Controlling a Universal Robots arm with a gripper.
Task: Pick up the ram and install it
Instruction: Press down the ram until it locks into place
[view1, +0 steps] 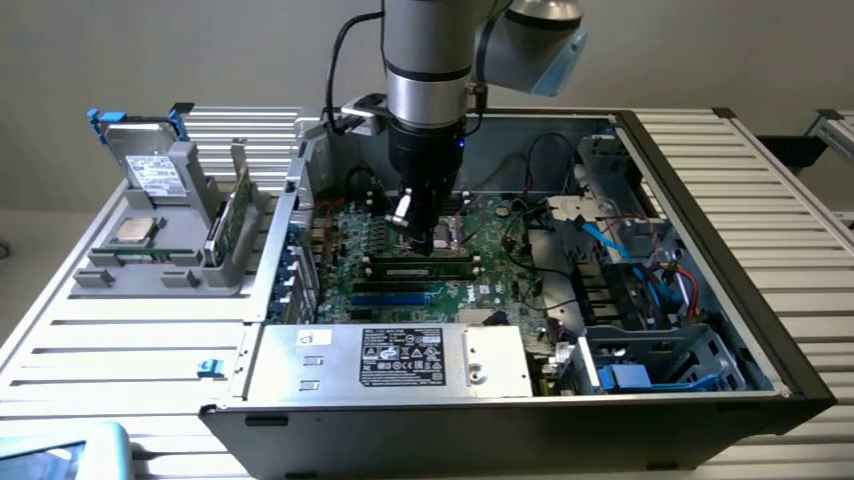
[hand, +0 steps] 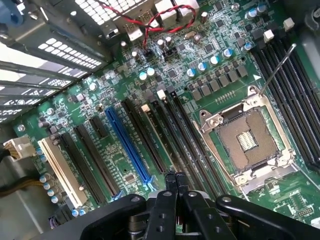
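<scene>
Claw (hand: 174, 181) pinched closed, empty, over the motherboard (hand: 165, 90); ram (view1: 230, 222) well apart on the side rack (view1: 160, 270).

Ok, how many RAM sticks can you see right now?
2. One ram stick stands upright in the grey holder outside the case, on the exterior view's left. A second stick appears seated on the motherboard under the gripper. More may be hidden.

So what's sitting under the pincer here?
The shut pincer hangs over the long black memory slots on the motherboard, beside the open processor socket. The slot ends beneath its black body are covered.
</scene>
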